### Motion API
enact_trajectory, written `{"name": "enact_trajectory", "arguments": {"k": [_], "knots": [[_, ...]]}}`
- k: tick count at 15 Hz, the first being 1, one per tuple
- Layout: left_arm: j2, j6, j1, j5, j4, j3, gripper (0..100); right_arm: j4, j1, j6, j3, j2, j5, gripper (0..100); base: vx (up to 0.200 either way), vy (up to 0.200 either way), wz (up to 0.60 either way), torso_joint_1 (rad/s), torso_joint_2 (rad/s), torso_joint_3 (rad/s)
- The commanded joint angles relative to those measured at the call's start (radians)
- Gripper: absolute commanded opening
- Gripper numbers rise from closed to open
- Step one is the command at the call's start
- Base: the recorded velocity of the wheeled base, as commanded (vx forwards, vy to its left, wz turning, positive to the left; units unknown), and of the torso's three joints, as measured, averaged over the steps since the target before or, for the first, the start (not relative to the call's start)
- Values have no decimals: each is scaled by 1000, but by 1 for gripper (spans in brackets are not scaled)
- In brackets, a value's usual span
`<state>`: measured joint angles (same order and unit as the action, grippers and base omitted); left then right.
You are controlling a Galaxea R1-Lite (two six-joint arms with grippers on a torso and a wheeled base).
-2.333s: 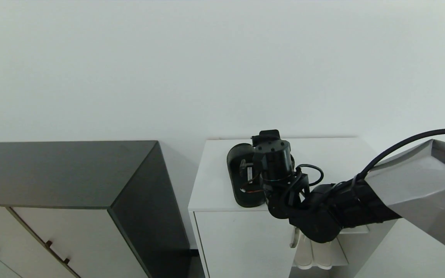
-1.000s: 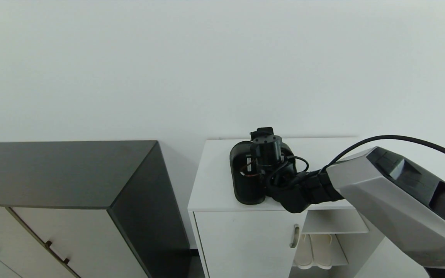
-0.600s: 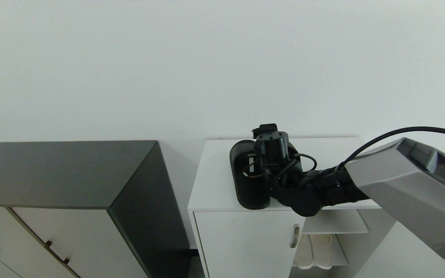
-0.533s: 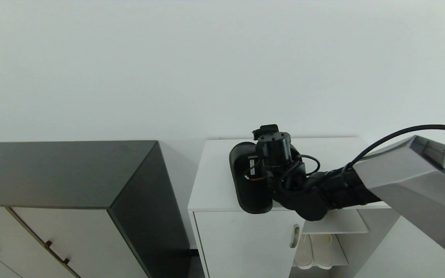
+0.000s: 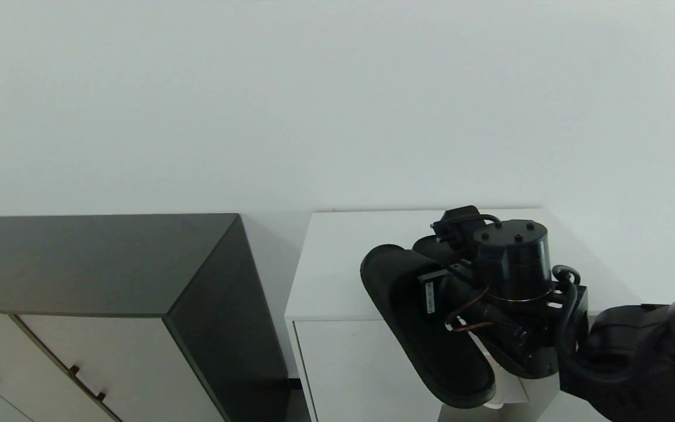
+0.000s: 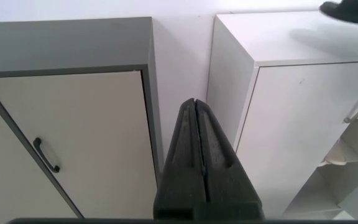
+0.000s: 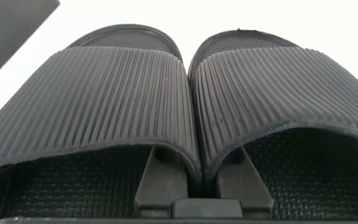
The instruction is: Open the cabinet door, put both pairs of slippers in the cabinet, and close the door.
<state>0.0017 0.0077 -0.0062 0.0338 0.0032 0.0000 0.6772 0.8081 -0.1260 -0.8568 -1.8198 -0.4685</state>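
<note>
By the white cabinet (image 5: 337, 269), right fingers (image 7: 160, 183) pinch black slippers (image 5: 425, 334), label (image 5: 429, 298) illegible; left fingers (image 6: 185, 162) pressed together.

Dark-topped sideboard (image 5: 97, 258) with cream doors (image 5: 115, 357), against white wall (image 5: 337, 105)

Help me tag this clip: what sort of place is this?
Probably a home entryway, or a mock-up of one: a white cabinet, a dark-topped cupboard beside it, and black slippers in the right gripper.

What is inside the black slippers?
The right gripper has one finger in each of the black slippers, squeezing them together. Their ribbed straps cover the fingertips.
</note>
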Motion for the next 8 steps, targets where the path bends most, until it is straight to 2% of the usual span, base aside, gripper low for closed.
{"name": "enact_trajectory", "arguments": {"k": [1,3,8], "knots": [[1,0,0,0,0,0,0,1,2,-1,19,45,-1,0,0,0,0,0,0,0],[1,2,0,3,0,0,0,2,0,-1,30,45,-2,0,0,0,0,0,0,0],[1,2,0,5,0,0,0,2,0,2,35,42,1,0,-200,0,0,8,4,3]]}}
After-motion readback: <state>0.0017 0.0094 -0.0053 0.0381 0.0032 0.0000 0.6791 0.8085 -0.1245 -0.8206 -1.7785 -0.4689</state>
